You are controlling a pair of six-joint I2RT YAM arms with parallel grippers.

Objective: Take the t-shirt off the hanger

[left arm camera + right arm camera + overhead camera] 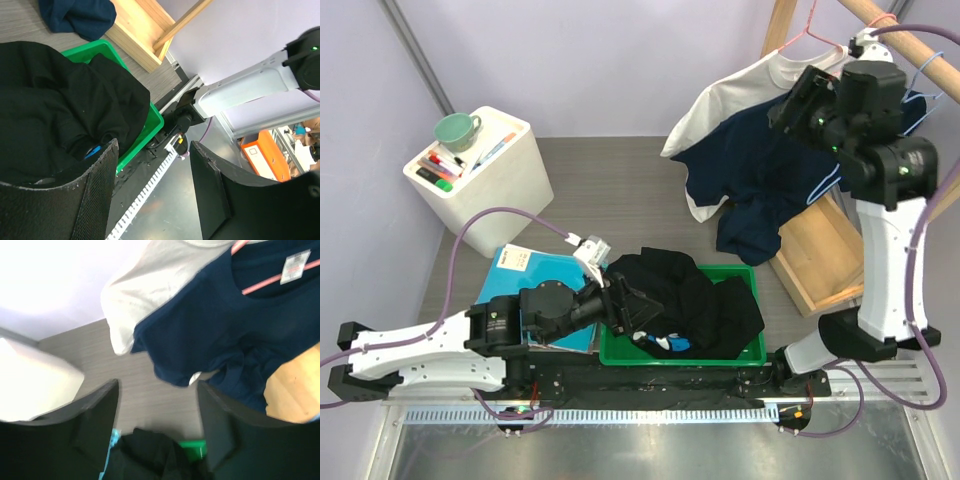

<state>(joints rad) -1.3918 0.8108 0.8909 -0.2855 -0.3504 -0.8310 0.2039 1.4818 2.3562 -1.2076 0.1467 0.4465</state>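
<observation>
A navy t-shirt [760, 165] hangs on a pink hanger [812, 32] from the wooden rail at the back right, and part of it sags towards the table. A white t-shirt [718, 98] hangs beside it on the left. My right gripper [786, 112] is raised next to the navy shirt, open and empty. In the right wrist view the gripper [157, 386] is open, with the navy shirt [210, 315], the pink hanger [260, 283] and the white shirt [150, 285] ahead of it. My left gripper [638, 308] is open and empty, well above the green bin; it also shows in the left wrist view [152, 150].
A green bin [752, 352] at the front holds a black garment [695, 295]. A blue book [525, 275] lies left of it. A white cabinet [510, 170] with a green mug [455, 130] stands at the back left. The wooden rack base [820, 250] stands on the right.
</observation>
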